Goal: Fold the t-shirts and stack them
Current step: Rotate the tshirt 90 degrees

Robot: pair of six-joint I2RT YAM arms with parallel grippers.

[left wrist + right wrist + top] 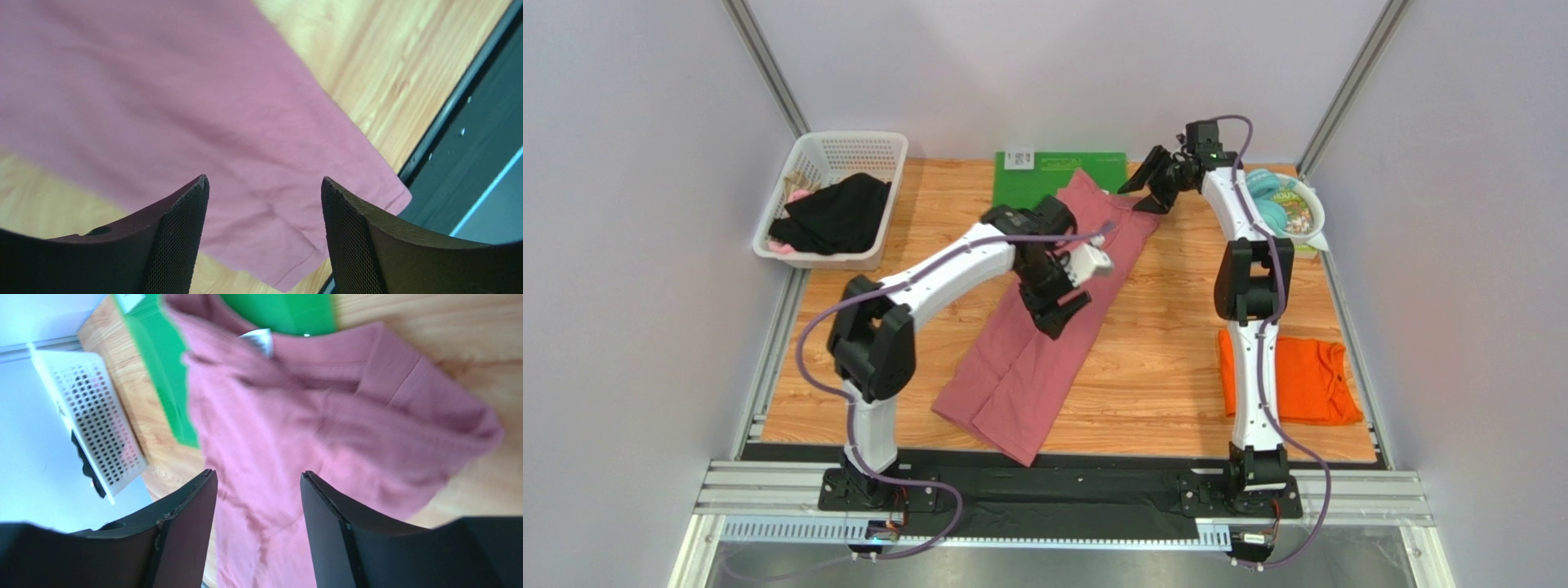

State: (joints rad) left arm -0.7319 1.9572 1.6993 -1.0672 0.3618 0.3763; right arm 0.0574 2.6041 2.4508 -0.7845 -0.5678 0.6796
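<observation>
Folding of the pink t-shirt [1014, 368] is in hand: a long folded strip, its middle below the left end effector [264, 187], its collar end near the right end effector [258, 478]. The left gapes wide, the right is part open, both empty. Next likely calls for gripping one end and doubling it over. Two shirts: this and an orange t-shirt [1308, 380], folded, at the near right of the table

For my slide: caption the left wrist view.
Open left fingers hover over a dusty rose-pink cloth t-shirt on the wooden table.
</observation>
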